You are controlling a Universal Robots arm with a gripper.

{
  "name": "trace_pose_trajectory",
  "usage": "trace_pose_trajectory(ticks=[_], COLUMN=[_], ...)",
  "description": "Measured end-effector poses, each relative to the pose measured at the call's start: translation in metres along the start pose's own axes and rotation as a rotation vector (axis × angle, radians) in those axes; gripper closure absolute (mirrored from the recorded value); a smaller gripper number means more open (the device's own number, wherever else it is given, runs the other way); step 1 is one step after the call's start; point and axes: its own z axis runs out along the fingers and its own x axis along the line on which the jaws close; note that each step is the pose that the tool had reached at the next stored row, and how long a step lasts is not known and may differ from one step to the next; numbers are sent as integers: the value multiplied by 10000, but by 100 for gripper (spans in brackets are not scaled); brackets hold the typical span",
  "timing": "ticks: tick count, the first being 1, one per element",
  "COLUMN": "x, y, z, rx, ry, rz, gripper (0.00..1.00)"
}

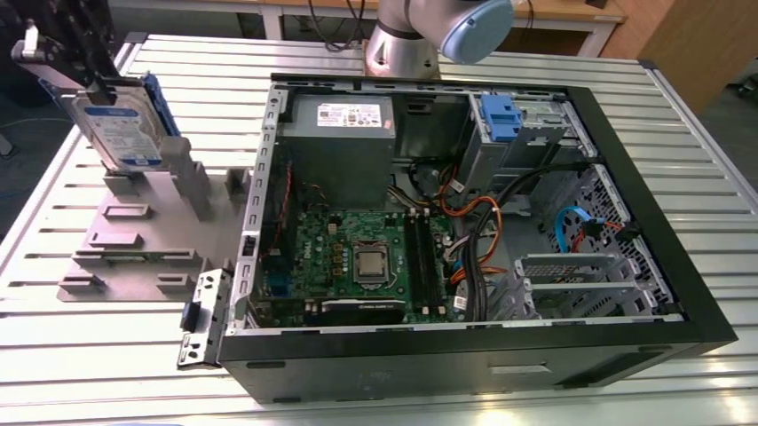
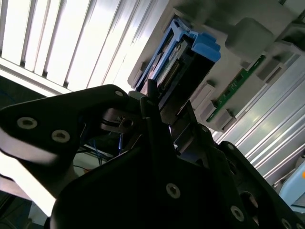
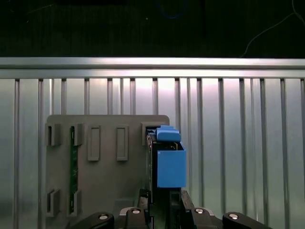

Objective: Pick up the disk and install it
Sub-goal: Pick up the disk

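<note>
Evidently the gripper (image 1: 98,89) clamps the disk (image 1: 119,129), upright at the grey holder stand (image 1: 119,240). Nearby, the open computer case (image 1: 474,364) holds a blue-handled carrier (image 1: 500,120).

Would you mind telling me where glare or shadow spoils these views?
Exterior view: glare on the table slats beside the computer case. Second wrist view: the gripper is a dark mass against washed-out slats. First wrist view: a bright band across the table's edge, blackness beyond.

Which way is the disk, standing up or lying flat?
Standing up. In the exterior view the disk stands on edge above the grey stand, label facing sideways, with the gripper at its top.
</note>
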Motion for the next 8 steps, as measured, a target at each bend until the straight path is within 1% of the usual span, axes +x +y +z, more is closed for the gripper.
trace_pose_trajectory(ticks=[2,4,8], x=[-5,-7,-7], y=[1,2,2], z=[-74,-116,-118], rx=[0,-1,2], ry=[0,1,1], rz=[0,0,-1], gripper=[65,65,65])
